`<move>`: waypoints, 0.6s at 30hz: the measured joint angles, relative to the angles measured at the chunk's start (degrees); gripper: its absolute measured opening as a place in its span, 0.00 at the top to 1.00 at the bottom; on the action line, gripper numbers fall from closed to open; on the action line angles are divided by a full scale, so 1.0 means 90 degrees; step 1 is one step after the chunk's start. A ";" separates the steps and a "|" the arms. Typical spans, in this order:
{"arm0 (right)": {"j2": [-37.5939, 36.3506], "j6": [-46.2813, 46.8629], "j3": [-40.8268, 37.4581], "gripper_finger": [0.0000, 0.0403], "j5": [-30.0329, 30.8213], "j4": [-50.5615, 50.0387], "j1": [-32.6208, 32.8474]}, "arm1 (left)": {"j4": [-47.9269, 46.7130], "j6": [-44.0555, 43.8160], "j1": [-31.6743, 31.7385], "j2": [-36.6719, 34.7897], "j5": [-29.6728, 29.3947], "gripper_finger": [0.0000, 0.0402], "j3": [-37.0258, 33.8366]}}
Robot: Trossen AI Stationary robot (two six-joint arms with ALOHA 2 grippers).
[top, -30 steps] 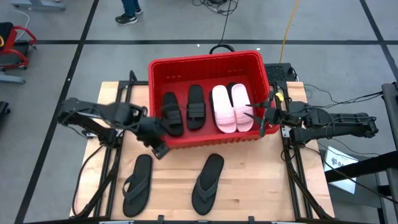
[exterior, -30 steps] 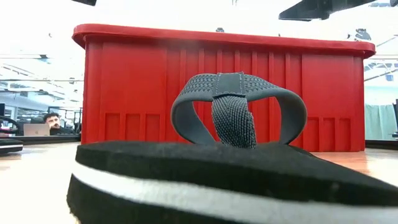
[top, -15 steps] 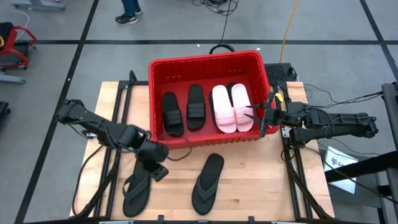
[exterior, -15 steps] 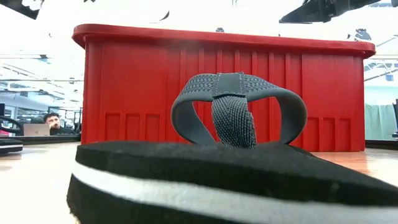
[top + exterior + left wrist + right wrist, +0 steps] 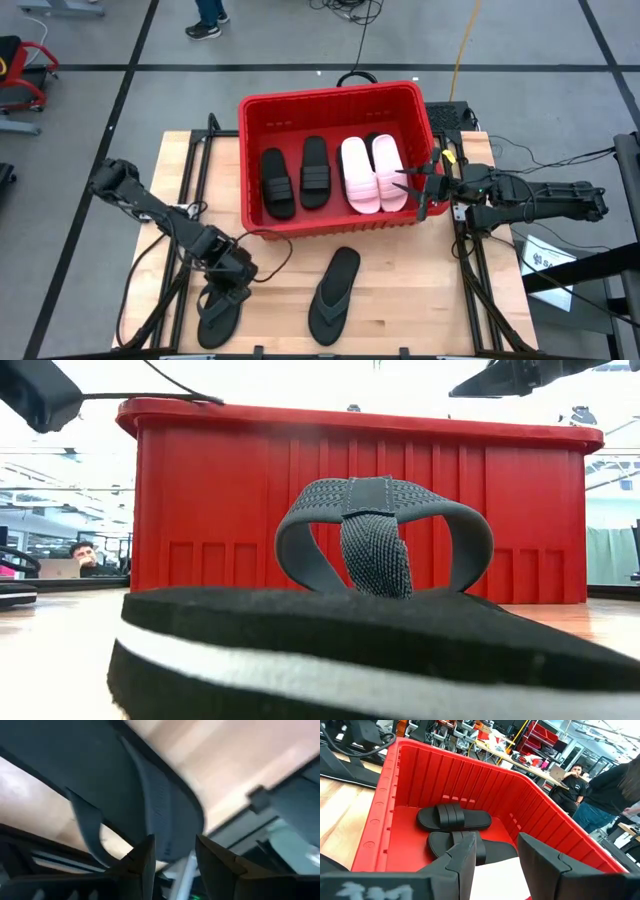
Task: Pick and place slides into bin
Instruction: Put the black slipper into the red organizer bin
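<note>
Left end effector (image 5: 232, 283), fingers apart, over flip-flop (image 5: 222, 305); strap (image 5: 165, 815) close-up only in wrist view.

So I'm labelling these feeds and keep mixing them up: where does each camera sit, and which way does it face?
High view: above the table, looking straight down; both arms show, left gripper over a flip-flop, right gripper open at the bin.
Low view: at table height, facing the bin wall past the other flip-flop; arm parts only, at the top.
Left wrist: looks past its open fingers at the flip-flop strap.
Right wrist: looks into the bin at the black slides.
Shared: high, low and right wrist views all show the bin.
</note>
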 joint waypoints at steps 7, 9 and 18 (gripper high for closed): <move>0.0000 0.0064 0.0000 0.67 0.0010 0.0002 -0.0001 | 0.0654 0.0160 -0.0155 0.0000 -0.0054 0.67 -0.0685; 0.0000 0.0104 0.0000 0.67 0.0012 0.0002 -0.0001 | 0.1096 0.0174 -0.0201 0.0000 -0.0039 0.67 -0.0944; 0.0000 0.0211 0.0000 0.67 0.0019 0.0005 -0.0001 | 0.1571 0.0153 -0.0238 0.0000 -0.0014 0.67 -0.1386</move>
